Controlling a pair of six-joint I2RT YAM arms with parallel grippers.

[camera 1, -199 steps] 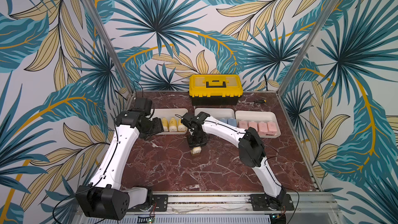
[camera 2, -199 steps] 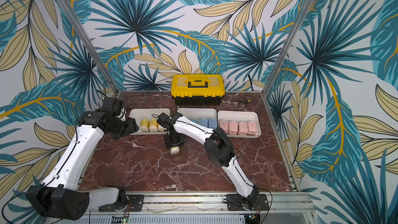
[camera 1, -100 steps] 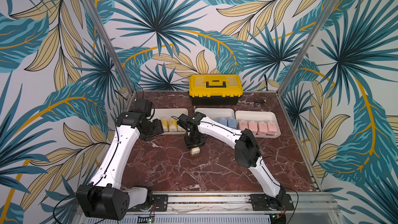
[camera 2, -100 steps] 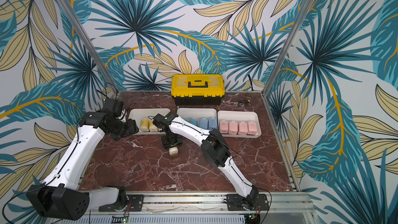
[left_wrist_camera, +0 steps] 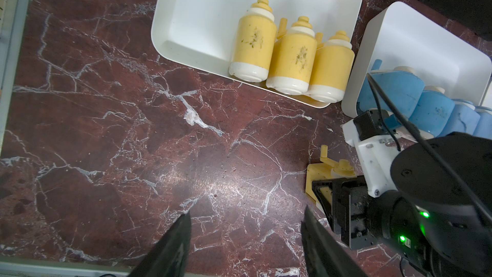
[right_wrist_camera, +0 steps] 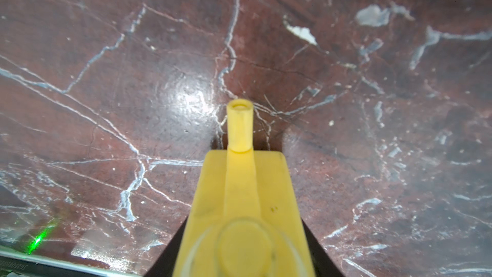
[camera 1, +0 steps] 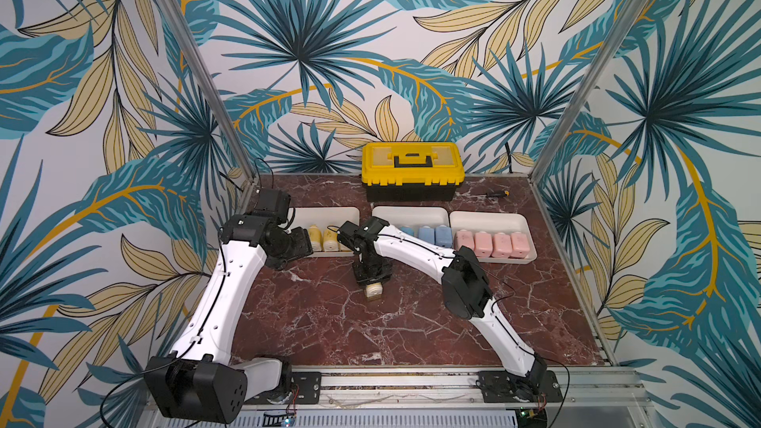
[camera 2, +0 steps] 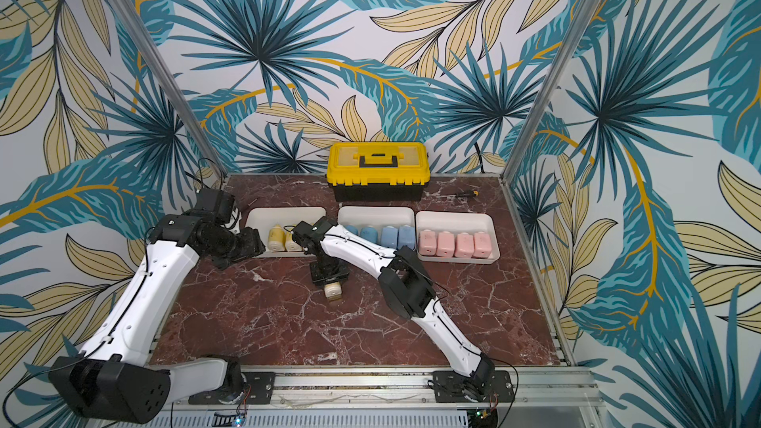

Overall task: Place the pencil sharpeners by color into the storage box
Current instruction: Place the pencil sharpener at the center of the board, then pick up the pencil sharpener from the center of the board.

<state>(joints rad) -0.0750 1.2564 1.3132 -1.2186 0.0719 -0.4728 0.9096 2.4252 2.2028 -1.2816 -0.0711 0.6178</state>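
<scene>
Red-brown marble bench [camera 1: 313,323] carries three shallow white plastic trays: the left tray [left_wrist_camera: 202,9] holds three pastel yellow bottle-shaped plastic sharpeners [left_wrist_camera: 253,41], the middle tray [camera 1: 412,214] holds four light blue sharpeners [camera 1: 426,234], the right tray [camera 1: 490,220] four pink sharpeners [camera 1: 482,242]. On open bench just before the left and middle trays, the right tool [camera 1: 372,282] is clamped on a fourth yellow sharpener [right_wrist_camera: 245,195]; whether it touches the marble I cannot tell. Beside the left tray's front, the left tool [left_wrist_camera: 247,210] hangs empty, jaws moderately apart.

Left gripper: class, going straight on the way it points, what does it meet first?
Probably the bare red marble tabletop, short of the white plastic tray of yellow sharpeners; depth is unclear.
</scene>
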